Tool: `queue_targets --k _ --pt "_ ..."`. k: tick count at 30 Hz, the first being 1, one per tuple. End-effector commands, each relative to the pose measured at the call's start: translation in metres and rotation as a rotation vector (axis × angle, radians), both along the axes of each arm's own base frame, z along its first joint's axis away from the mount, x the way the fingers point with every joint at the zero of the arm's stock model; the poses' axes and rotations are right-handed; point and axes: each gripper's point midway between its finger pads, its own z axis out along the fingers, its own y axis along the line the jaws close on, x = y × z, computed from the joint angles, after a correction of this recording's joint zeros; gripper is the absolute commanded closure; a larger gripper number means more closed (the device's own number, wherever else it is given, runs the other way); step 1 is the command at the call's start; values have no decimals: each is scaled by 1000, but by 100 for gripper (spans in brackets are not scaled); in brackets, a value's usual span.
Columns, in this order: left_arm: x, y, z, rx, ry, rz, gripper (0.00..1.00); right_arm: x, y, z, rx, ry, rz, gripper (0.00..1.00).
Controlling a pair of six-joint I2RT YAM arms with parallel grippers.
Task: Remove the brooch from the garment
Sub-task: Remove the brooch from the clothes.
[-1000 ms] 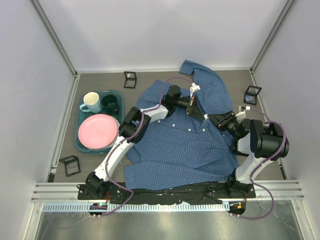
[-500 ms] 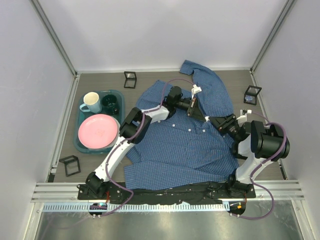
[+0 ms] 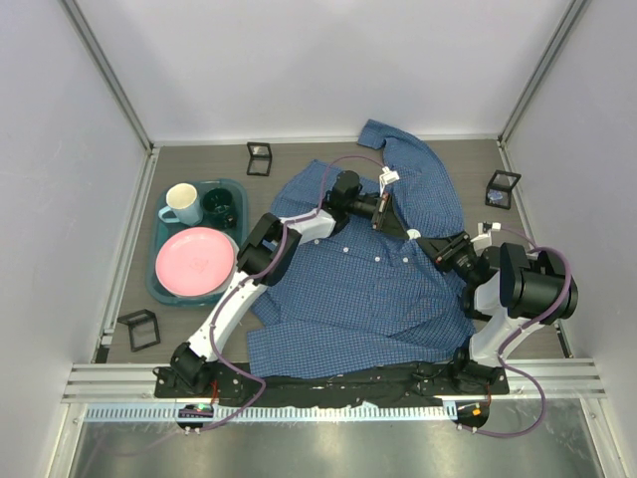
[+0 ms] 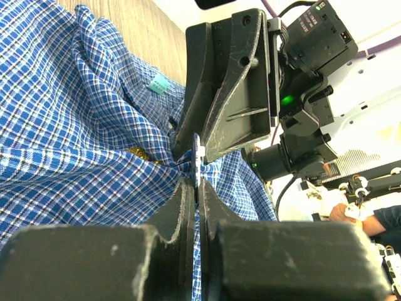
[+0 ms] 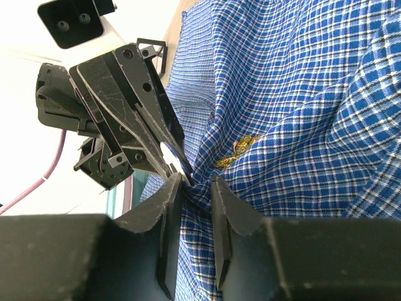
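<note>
The blue checked shirt [image 3: 368, 289] lies spread over the table's middle. A small gold mark lies in a crease of it and also shows in the right wrist view [image 5: 237, 152]. My left gripper [image 3: 381, 212] reaches far over the shirt's upper part and is shut on the thin, pale round brooch. My right gripper [image 3: 438, 243] faces it tip to tip, its jaws close together around a bunched ridge of shirt [image 5: 195, 182]. The brooch is held in my left gripper.
A teal tray [image 3: 159, 269] at the left holds a pink plate [image 3: 195, 260], a cream mug [image 3: 181, 203] and a dark green cup [image 3: 220, 207]. Small black frames stand at the back [image 3: 261, 157], right [image 3: 503, 187] and front left [image 3: 139, 329].
My right gripper has drawn back a little toward the right and near side. The left gripper has stayed in place on the brooch.
</note>
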Motion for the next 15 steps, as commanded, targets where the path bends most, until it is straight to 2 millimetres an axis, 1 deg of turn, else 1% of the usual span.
queue_targets --k 1,3,9,15 --pt "8 -2 32 -69 -90 12 100 8 0 50 -70 -279 20 73" --pt "6 -2 30 -66 -86 7 100 10 1 54 -61 -297 28 73" --pt "1 -4 30 -65 -84 -6 100 12 3 56 -62 -306 37 71" --pt "-4 -5 29 -62 -78 -20 100 12 7 64 -81 -343 52 73"
